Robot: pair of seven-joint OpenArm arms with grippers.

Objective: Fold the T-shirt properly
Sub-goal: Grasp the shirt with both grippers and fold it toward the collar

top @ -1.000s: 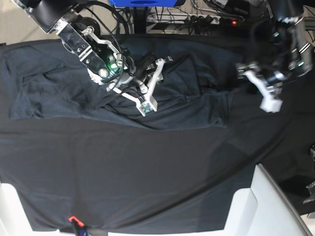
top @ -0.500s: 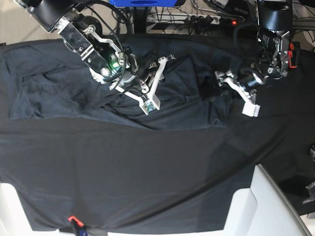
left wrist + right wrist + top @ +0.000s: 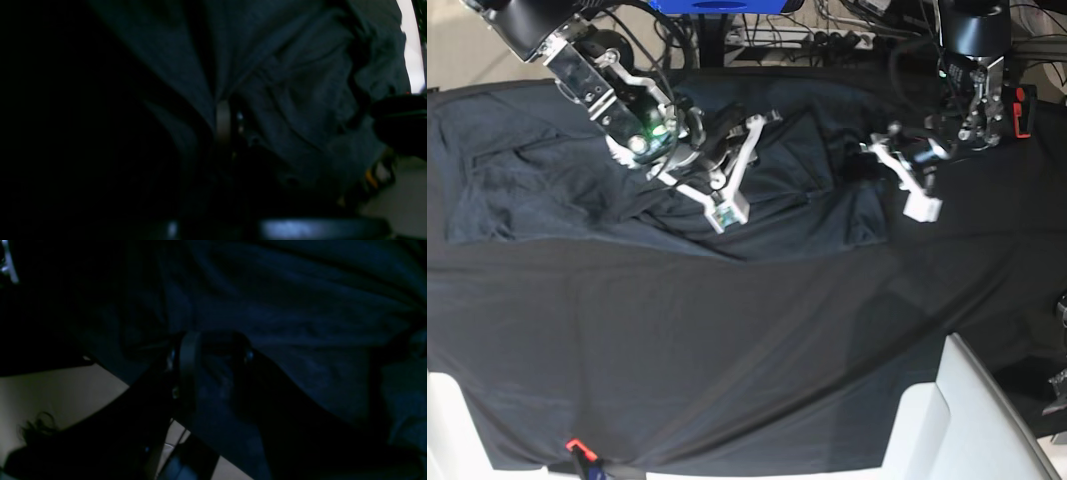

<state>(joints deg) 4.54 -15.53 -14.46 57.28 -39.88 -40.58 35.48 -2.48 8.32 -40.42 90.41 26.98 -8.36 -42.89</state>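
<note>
While your two arms reach in from the far edge of the counter [image 3: 747,420], the T-shirt [image 3: 577,180] lies crumpled across the far half of the black tablecloth [image 3: 727,340], stretched sideways between them. Your right arm comes down at a slant over the shirt's middle, and its right hand [image 3: 742,165] rests on the fabric with its white fingers [image 3: 725,210] spread in a narrow V; a fold of shirt sits between them in the right wrist view, though that view is too dark to say for sure that it is pinched. Your left arm hangs almost straight down at the shirt's opposite end. Its left hand [image 3: 907,175] is tipped toward the shirt and closed, with the cloth gathered right at its fingertips in the left wrist view. A white block [image 3: 957,410] sits at the near corner of the counter, well apart from the shirt.
</note>
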